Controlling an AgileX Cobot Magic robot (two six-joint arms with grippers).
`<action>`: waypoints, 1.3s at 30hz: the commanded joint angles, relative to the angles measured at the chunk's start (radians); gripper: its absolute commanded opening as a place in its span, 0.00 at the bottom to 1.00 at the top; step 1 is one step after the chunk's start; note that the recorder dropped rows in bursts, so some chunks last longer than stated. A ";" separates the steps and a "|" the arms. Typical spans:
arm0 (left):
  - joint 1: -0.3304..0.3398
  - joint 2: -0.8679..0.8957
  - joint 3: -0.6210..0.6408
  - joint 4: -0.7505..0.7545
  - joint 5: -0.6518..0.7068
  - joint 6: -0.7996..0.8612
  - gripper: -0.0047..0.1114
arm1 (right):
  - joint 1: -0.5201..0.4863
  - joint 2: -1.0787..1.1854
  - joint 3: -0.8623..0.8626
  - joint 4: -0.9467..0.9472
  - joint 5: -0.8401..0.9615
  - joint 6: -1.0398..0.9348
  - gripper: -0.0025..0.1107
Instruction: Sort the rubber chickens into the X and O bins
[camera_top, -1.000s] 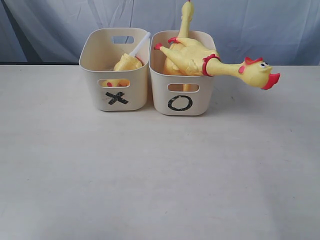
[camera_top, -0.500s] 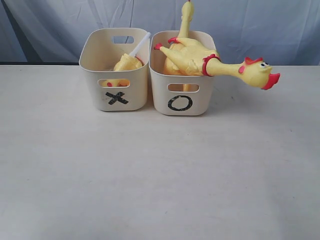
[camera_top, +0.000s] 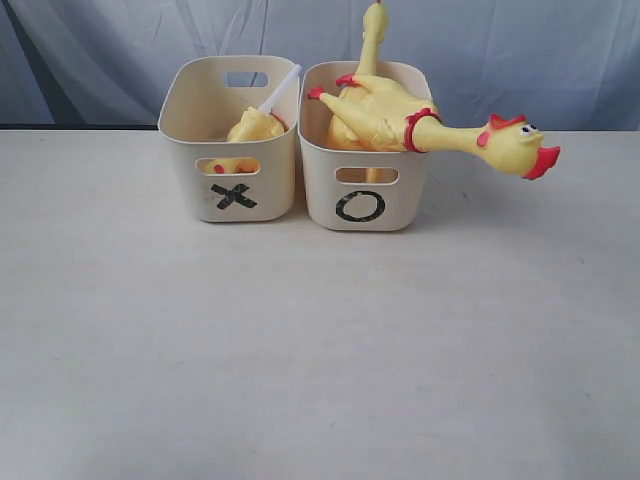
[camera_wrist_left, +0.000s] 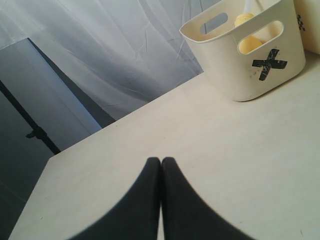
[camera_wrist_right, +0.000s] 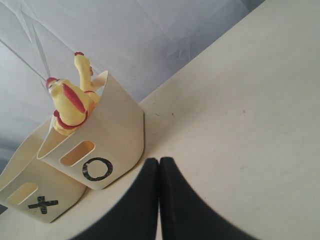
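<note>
Test-lab setup: draped backdrop (camera_top: 500, 60), plain table (camera_top: 320, 350)

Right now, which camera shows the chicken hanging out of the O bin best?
Exterior view: the chicken shows nearly whole, head past the O bin's rim. Right wrist view catches only part; left wrist view misses it.

An X-marked cream plastic tub (camera_top: 272, 200), well ahead of the left gripper (camera_wrist_left: 161, 161), holds a yellow rubber chicken head-and-neck (camera_top: 256, 125) with a white tube. Beside it, ahead of the right gripper (camera_wrist_right: 159, 160), the O-marked cream tub (camera_top: 322, 200) holds two whole yellow chickens: a draped chicken (camera_top: 385, 115), head hanging outside the rim, and an upright chicken (camera_top: 372, 40), neck raised.
</note>
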 joint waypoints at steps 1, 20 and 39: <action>-0.005 -0.004 0.004 0.000 0.004 -0.003 0.04 | -0.004 -0.006 0.002 -0.002 -0.017 -0.004 0.02; -0.005 -0.004 0.004 -0.004 -0.036 -0.005 0.04 | -0.004 -0.006 0.002 -0.002 -0.017 -0.007 0.02; -0.005 -0.004 0.004 -0.004 -0.025 -0.372 0.04 | -0.004 -0.006 0.002 -0.002 -0.020 -0.699 0.02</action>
